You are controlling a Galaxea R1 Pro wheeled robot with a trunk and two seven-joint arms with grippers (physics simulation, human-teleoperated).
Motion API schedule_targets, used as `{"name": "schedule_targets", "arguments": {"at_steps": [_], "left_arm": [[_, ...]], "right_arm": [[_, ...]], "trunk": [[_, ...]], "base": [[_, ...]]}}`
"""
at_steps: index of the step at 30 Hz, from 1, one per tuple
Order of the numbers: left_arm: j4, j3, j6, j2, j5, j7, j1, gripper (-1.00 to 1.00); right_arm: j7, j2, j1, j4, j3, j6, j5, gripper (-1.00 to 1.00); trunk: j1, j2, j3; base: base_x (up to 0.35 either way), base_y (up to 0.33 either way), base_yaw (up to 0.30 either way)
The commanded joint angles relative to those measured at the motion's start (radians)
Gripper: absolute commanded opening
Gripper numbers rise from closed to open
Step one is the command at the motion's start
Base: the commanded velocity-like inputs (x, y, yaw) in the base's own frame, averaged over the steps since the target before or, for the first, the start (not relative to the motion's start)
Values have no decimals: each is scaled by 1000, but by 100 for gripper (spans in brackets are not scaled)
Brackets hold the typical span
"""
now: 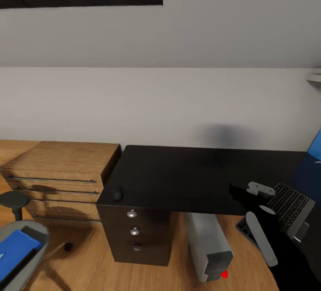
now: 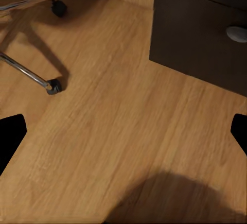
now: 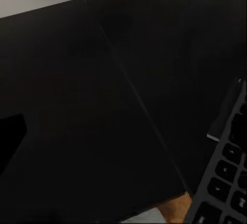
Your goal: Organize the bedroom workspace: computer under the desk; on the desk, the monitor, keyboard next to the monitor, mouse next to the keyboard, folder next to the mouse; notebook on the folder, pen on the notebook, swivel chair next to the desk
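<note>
The right gripper is empty over the desk, the keyboard off to its right — its fingers are spread wide, with only bare top between them. Below and beside it the computer stands under the desk. The left gripper hangs spread and empty over the floor near the swivel chair's base. Farther off, across the bare top, lies the mouse. The keyboard is not in hand — next it needs levelling and setting flat on the top.
</note>
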Motion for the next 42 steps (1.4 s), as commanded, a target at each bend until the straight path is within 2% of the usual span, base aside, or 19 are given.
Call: {"name": "schedule_targets", "arguments": {"at_steps": [1,7,15,25,30,31,35,42], "left_arm": [[-1,-4,-5,1,11,5,0,100],[-1,-5,-6,0,10,5,0,100],[-1,-5,-7,-1,9,5,0,100],[-1,-6,-8,1,8,5,0,100],[-1,-7,-8,0,8,5,0,100],[-1,-7,-8,0,8,6,0,100],[-3,-7,-8,-1,9,6,0,100],[-6,-8,-8,-4,10,5,0,100]], "right_arm": [[-8,0,-1,-1,1,3,-9,100],[-8,0,-1,-1,1,3,-10,100],[-7,0,-1,-1,-1,3,-11,100],[-4,4,-1,20,-1,2,-25,100],[-2,10,-1,51,-1,1,-91,100],[-1,10,-1,59,-1,0,-129,100],[-1,11,-1,69,-3,-1,-210,100],[0,10,-1,90,-19,-5,-335,100]], "trunk": [[0,-1,-1],[0,-1,-1],[0,-1,-1],[0,-1,-1],[0,-1,-1],[0,-1,-1],[0,-1,0],[0,-1,2]], "base": [[-269,198,-222],[-269,213,-214],[-216,256,-38],[60,250,-15],[44,62,-159],[17,24,-219],[10,14,-238],[3,4,-266]]}}
